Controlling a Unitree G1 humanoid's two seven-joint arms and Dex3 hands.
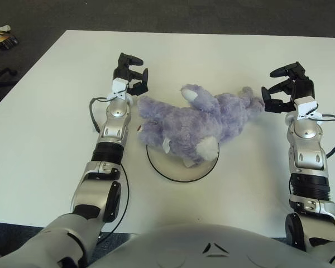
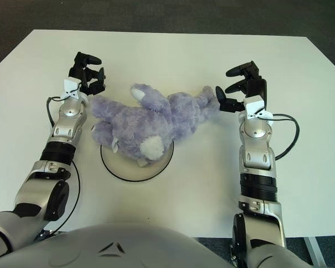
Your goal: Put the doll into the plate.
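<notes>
fluffy lavender plush doll (image 1: 196,121) | laid on its side, stretched left to right, lower part overlapping the plate, rest spread beyond the far rim | round white plate with dark rim (image 1: 178,172) | flat on tabletop, partly covered

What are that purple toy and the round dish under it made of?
The doll looks like soft plush fabric: its surface is shaggy and matte, with paler patches. The plate looks like smooth white ceramic or plastic with a dark rim line; which one, the pictures cannot settle.
</notes>
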